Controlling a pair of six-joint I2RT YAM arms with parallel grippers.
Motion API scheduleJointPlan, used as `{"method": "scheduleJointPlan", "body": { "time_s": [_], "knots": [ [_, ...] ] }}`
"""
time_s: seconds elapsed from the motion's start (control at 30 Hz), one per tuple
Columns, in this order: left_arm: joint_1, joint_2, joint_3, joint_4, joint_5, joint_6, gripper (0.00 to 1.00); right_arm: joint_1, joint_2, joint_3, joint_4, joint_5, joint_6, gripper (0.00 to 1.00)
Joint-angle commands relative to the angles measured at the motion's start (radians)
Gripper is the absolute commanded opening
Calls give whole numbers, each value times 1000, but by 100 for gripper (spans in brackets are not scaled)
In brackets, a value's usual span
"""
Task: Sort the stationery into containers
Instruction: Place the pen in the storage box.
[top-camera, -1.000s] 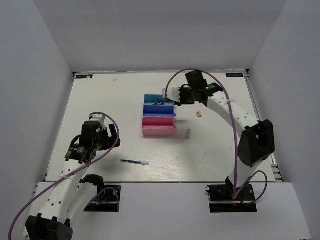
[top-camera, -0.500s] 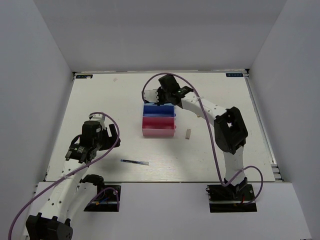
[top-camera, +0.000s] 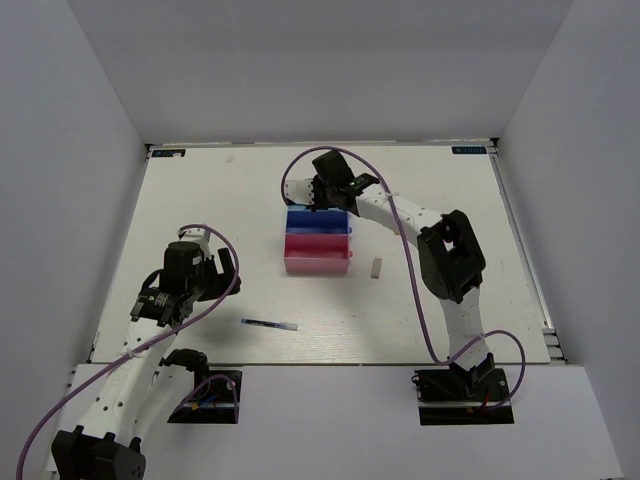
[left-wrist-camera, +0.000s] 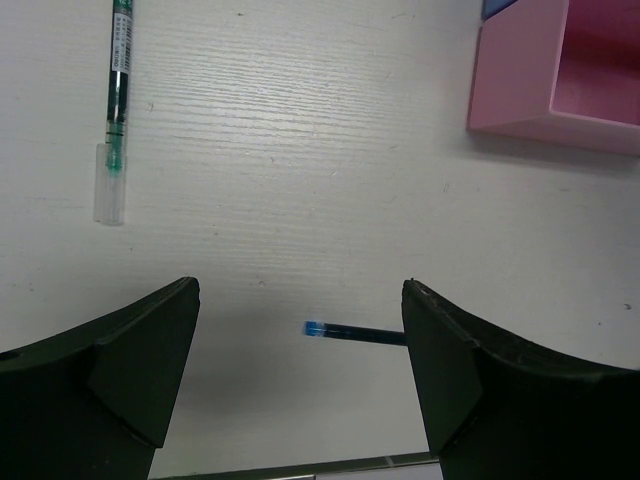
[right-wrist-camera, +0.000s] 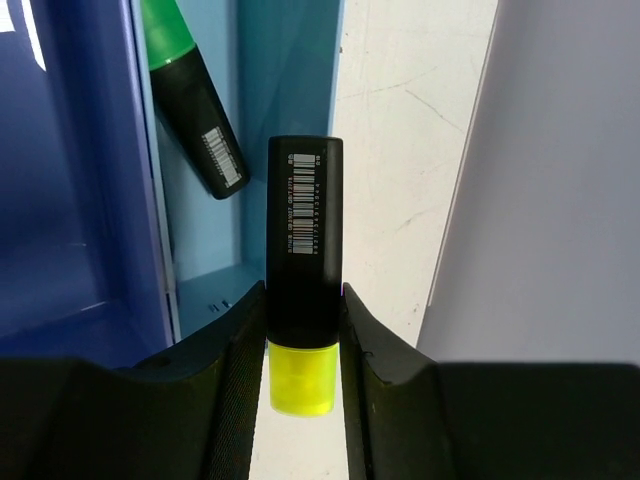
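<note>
Right gripper (right-wrist-camera: 303, 335) clamps yellow-ended highlighter (right-wrist-camera: 304, 230), hanging over outer wall of teal bin (right-wrist-camera: 262, 120); green highlighter (right-wrist-camera: 195, 110) lies inside. Left gripper (left-wrist-camera: 300, 330) gapes over blue pen (left-wrist-camera: 355, 333). Step: drop-off. Next, I judge: shift inward, release.

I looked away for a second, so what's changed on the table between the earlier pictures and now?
The right gripper swung left from the right of the bins to over the teal plastic bin at the far end of the row, jaws shut on a stubby black highlighter with a yellow end. The left gripper, open, the thin blue pen and the small whitish eraser stayed put.
</note>
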Motion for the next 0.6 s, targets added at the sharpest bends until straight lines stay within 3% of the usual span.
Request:
{"method": "scheduleJointPlan", "body": {
  "time_s": [0.0,0.2,0.43,0.5,0.53,0.57],
  "knots": [
    [8,-8,-7,1,-12,6,92,5,7,38,0,2,43,15],
    [8,-4,-7,-1,-15,3,92,3,13,33,-11,-6,67,51],
    [6,3,-7,-6,-27,5,92,0,14,34,-19,-8,86,57],
    [6,6,-7,-7,-32,8,90,2,-1,35,-19,-9,121,46],
    [8,5,-8,-7,-41,8,86,0,-19,38,-19,-15,139,30],
    [8,3,-13,-7,-45,2,70,-1,-32,37,-6,-2,164,0]
  ]
}}
